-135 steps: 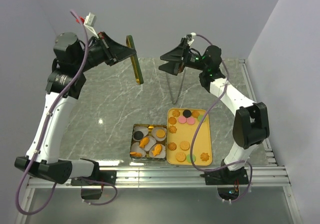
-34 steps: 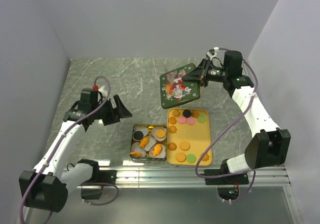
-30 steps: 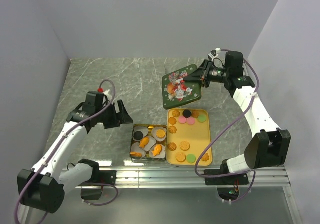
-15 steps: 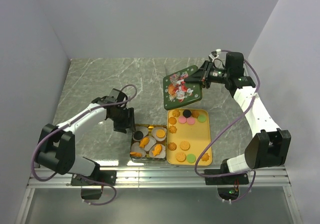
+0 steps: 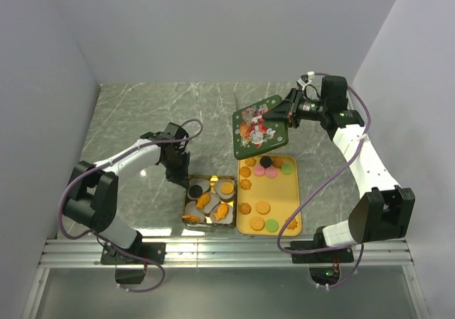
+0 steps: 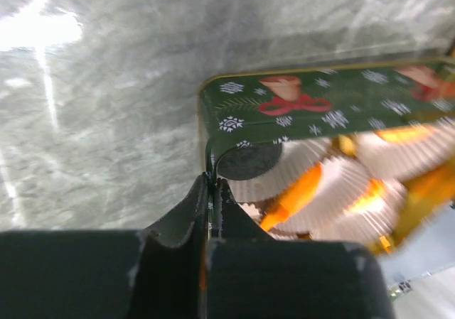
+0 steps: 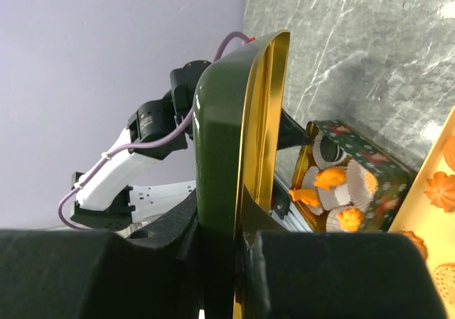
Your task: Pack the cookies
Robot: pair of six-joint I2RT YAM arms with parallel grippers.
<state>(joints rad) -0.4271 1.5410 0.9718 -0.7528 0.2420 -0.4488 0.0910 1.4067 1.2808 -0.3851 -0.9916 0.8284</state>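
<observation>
A green Christmas tin (image 5: 229, 180) holds cookies (image 5: 222, 210) in white paper cups near the table's front. My left gripper (image 5: 182, 176) is shut on the tin's left wall. In the left wrist view the gripper (image 6: 212, 181) pinches the thin wall (image 6: 306, 106), with a black cookie (image 6: 249, 161) just inside. To the right lies a yellow tray (image 5: 295, 198) of loose cookies (image 5: 263, 207). Above the tray's far end, my right gripper (image 5: 288, 113) is shut on the tin's lid (image 5: 257, 128), tilted in the air. The right wrist view shows the lid (image 7: 227, 120) edge-on in the gripper (image 7: 229, 216).
Grey walls close in the marble table (image 5: 142, 113) on the left, back and right. A metal rail (image 5: 227, 248) runs along the near edge. The left arm (image 7: 142, 148) shows behind the lid in the right wrist view.
My left arm swung in from the left to the tin and its jaws closed on the tin's left wall. The right arm has held the lid almost still.
</observation>
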